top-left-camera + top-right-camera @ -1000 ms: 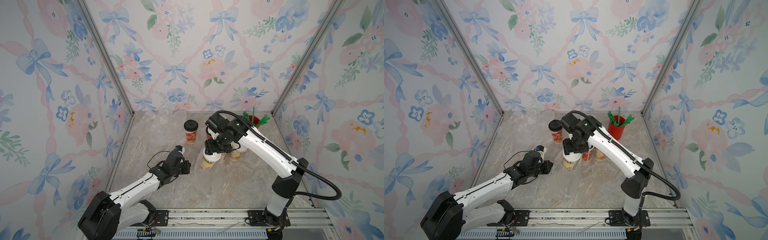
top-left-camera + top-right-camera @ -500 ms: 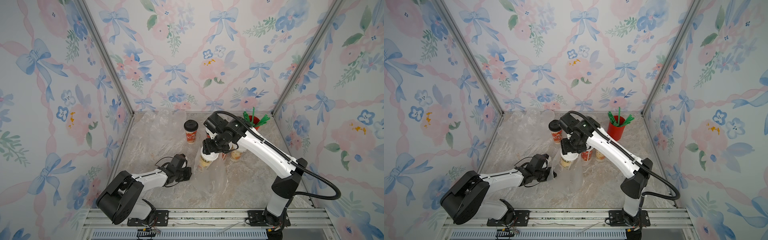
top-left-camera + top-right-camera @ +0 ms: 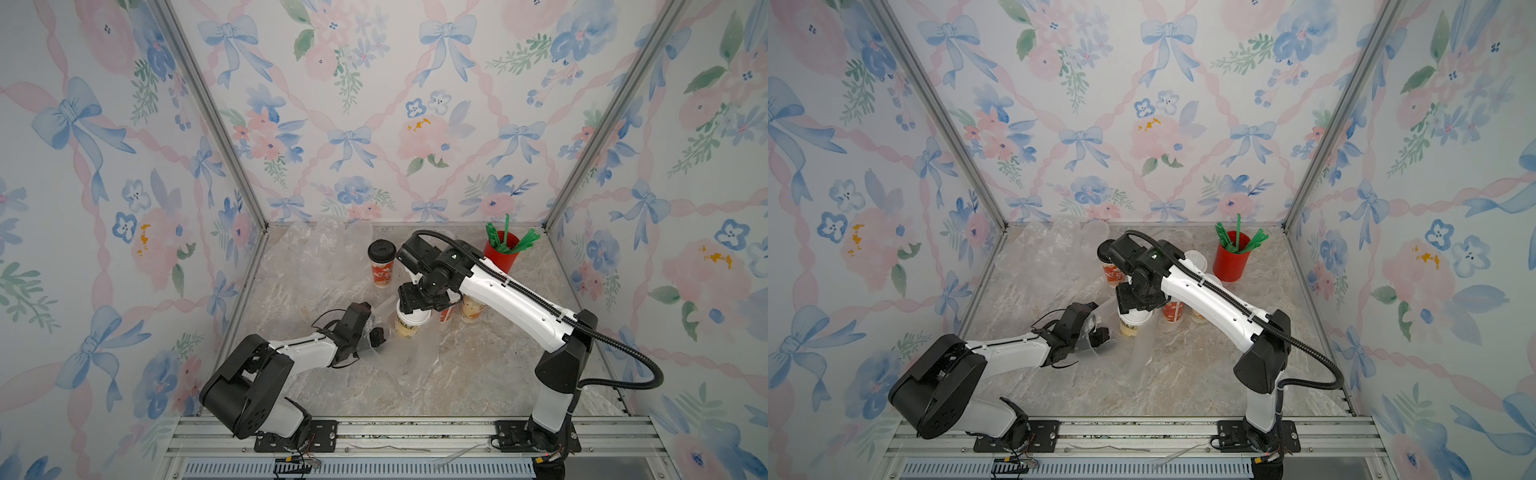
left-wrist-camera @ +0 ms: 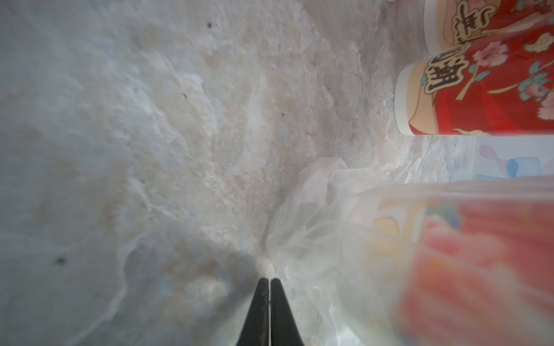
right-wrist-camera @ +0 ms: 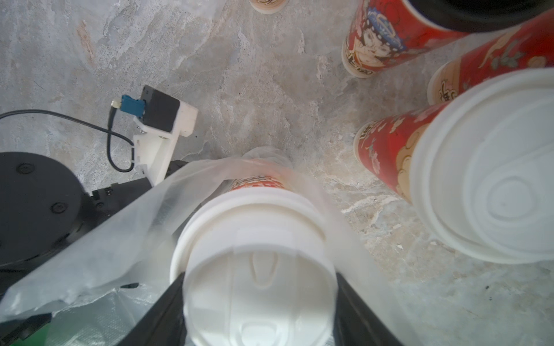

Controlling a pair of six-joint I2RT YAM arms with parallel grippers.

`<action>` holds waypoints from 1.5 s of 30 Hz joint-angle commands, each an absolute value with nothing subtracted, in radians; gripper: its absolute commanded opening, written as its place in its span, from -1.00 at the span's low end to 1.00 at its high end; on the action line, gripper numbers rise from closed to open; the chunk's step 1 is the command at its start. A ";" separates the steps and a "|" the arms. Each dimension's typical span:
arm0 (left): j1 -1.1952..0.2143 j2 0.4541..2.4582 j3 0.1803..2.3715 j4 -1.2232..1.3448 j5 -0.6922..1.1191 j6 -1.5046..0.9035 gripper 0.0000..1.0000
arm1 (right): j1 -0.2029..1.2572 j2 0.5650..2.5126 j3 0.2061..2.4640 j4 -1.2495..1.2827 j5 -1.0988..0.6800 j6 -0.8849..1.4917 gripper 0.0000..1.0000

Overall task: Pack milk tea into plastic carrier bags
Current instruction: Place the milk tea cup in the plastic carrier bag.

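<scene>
Since left gripper [image 3: 376, 336] is shut low beside the thin crinkly carrier bag [image 3: 415, 357], 8 o'clock of the white-lidded cup [image 3: 408, 326], left arm's nearer the film; cup near upright, long axis vertical, film round its paper sides, right gripper [image 3: 415, 306] clasping the dome lid from above; black-lidded cup [image 3: 381, 266] beyond, 11 o'clock.

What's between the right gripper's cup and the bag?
Nothing visible. The right gripper holds the cup by its lid, and the bag film already wraps the cup's side, with the shut left gripper low beside it. The other cups stand apart, beside it.
</scene>
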State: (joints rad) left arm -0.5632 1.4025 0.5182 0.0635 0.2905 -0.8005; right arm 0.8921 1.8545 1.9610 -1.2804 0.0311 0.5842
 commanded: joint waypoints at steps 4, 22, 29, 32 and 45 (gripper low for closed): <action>-0.512 1.203 0.614 -0.157 0.233 -0.744 -0.79 | 0.899 1.872 1.963 -1.280 0.061 0.580 -0.15; -0.494 1.011 0.809 -0.256 0.423 -0.737 0.34 | 0.897 1.879 1.968 -1.279 0.048 0.580 -0.15; -0.551 1.045 0.818 -0.273 0.424 -0.698 0.58 | 0.898 1.877 1.960 -1.275 0.039 0.582 -0.15; -0.575 1.081 0.829 -0.303 0.383 -0.680 0.55 | 0.897 1.882 1.965 -1.278 0.035 0.581 -0.15; -0.620 1.092 0.882 -0.344 0.303 -0.674 -0.78 | 0.897 1.907 1.979 -1.253 0.044 0.589 -0.15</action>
